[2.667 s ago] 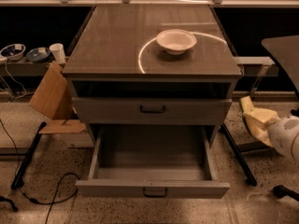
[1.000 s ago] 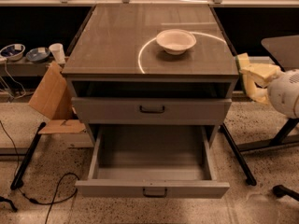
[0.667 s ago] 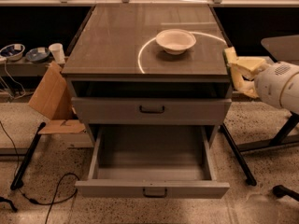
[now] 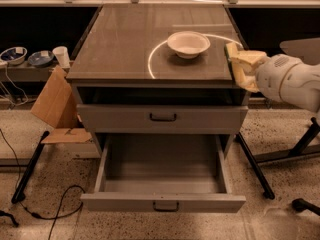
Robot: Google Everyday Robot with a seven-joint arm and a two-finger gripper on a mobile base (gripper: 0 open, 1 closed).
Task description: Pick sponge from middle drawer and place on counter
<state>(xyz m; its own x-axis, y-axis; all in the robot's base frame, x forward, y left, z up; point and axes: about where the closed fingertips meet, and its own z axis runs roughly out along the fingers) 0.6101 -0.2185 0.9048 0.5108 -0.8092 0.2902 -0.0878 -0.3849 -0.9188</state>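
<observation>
While the middle drawer (image 4: 125, 203) stands open below, my gripper (image 4: 241, 63) clasps the sponge (image 4: 232, 50) at the right edge of the counter (image 4: 125, 44), near the white bowl (image 4: 188, 43).

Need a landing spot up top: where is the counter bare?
The counter is bare across its left half and along the front edge before the bowl. Crowded at the right: the gripper sits over the right edge, near the bowl.
</observation>
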